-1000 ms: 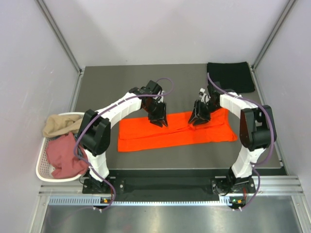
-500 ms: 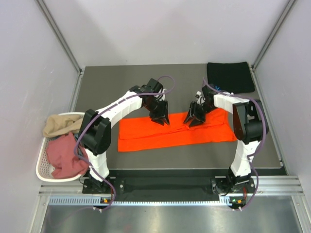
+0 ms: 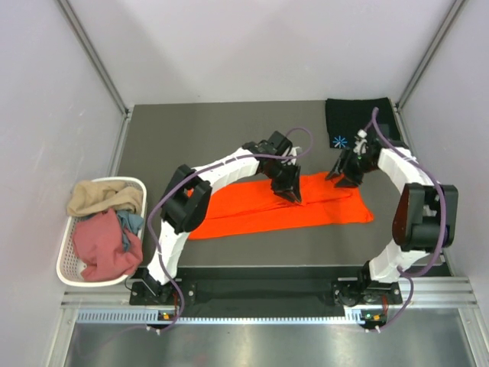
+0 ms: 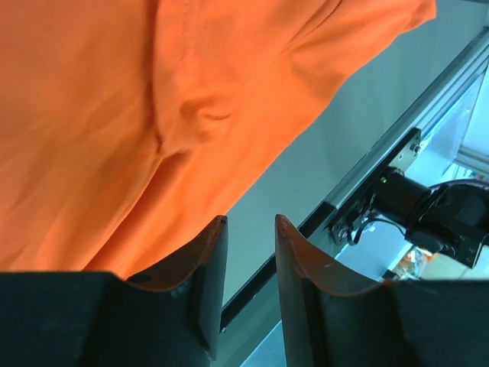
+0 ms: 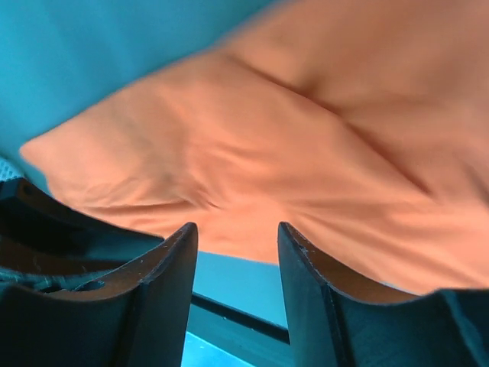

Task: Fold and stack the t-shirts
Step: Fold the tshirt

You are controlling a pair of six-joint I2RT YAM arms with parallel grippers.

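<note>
Far out to the left of the left tool (image 3: 294, 196), a tan t-shirt (image 3: 103, 197) and a dusty pink t-shirt (image 3: 107, 248) lie crumpled in a white basket (image 3: 76, 280). The tan one is on the far side and the pink one on the near side.

The bright orange t-shirt (image 3: 244, 210) lies flat on the grey table (image 3: 191, 138) as a long band with soft creases and a seam ridge running through it. It passes under both tools. Most of it lies to the left of the left tool, and its right end reaches just past the right tool (image 3: 341, 180).

In the left wrist view the orange t-shirt (image 4: 114, 115) fills the space ahead of the left tool (image 4: 248, 222). The fingers stand partly apart with nothing between them, and bare table shows through the gap. Whether the tips touch the cloth cannot be told.

In the right wrist view the right tool (image 5: 235, 228) is likewise partly open and grips nothing, with the orange t-shirt (image 5: 306, 153) just beyond its tips.

A folded black t-shirt (image 3: 363, 118) lies just beyond the right tool at the far right corner, its light-blue starburst (image 3: 339, 141) on the corner nearest that tool.

The left arm reaches forward and rightward across the cloth, wrist bent down. The right arm rises from its base, its elbow out to the right, and its forearm angles back leftward with the tool pointing down.
</note>
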